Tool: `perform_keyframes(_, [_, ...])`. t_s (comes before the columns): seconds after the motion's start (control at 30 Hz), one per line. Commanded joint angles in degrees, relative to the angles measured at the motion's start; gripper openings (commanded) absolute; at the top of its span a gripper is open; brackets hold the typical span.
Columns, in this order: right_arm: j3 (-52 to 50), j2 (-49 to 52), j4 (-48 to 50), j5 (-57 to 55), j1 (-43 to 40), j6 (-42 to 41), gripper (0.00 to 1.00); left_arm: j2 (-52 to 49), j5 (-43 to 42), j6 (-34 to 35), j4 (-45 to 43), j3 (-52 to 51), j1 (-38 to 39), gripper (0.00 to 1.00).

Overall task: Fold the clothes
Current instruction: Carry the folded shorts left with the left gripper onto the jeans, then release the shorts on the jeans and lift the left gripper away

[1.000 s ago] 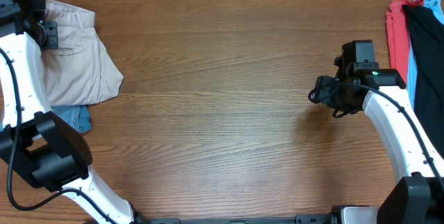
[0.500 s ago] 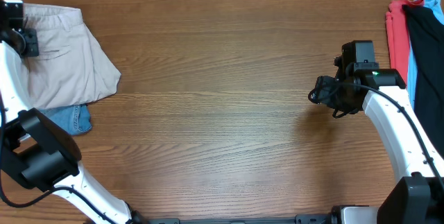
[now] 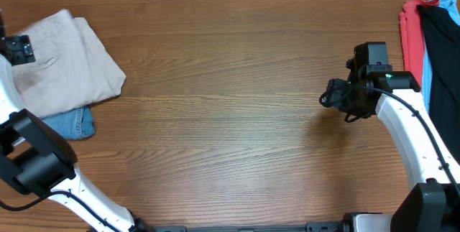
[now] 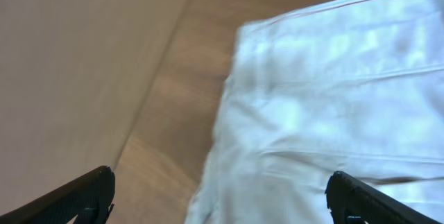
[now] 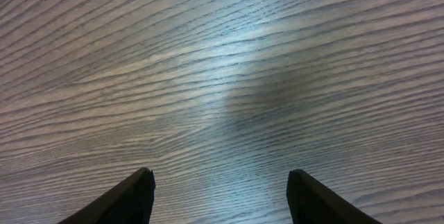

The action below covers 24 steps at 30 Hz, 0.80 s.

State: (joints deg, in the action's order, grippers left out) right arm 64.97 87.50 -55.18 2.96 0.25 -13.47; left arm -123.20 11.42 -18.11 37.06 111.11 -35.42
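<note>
Jeans peeking from under shorts show only overhead.

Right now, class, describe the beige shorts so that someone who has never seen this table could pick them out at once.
Look to the far left corner of the wooden table. The beige shorts lie folded there, with light-blue jeans peeking out beneath their near edge. Only the shorts are pale cream; their neighbour is denim.
</note>
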Motion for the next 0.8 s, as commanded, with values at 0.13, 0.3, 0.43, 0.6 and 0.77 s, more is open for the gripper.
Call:
perform_keyframes(0.13, [0.90,-0.50,0.37,-0.33,-0.22,0.02,0.65,4.81,-8.39,6.60,3.78,0.98,2.54,1.00])
perform_keyframes(0.3, [0.90,-0.50,0.37,-0.33,-0.22,0.02,0.67,7.98,-15.74,6.84,8.70,0.98,8.41,1.00])
perform_keyframes(0.43, [0.90,-0.50,0.44,-0.31,-0.22,0.04,0.85,10.75,-15.54,7.72,12.35,0.98,15.34,1.00])
perform_keyframes(0.6, [0.90,-0.50,1.07,-0.24,-0.22,0.02,1.00,13.84,-15.54,12.90,18.16,0.98,25.33,1.00])
perform_keyframes(0.77, [0.92,-0.50,4.22,3.67,-0.22,3.98,1.00,14.21,-19.34,20.22,25.44,0.98,33.22,1.00])
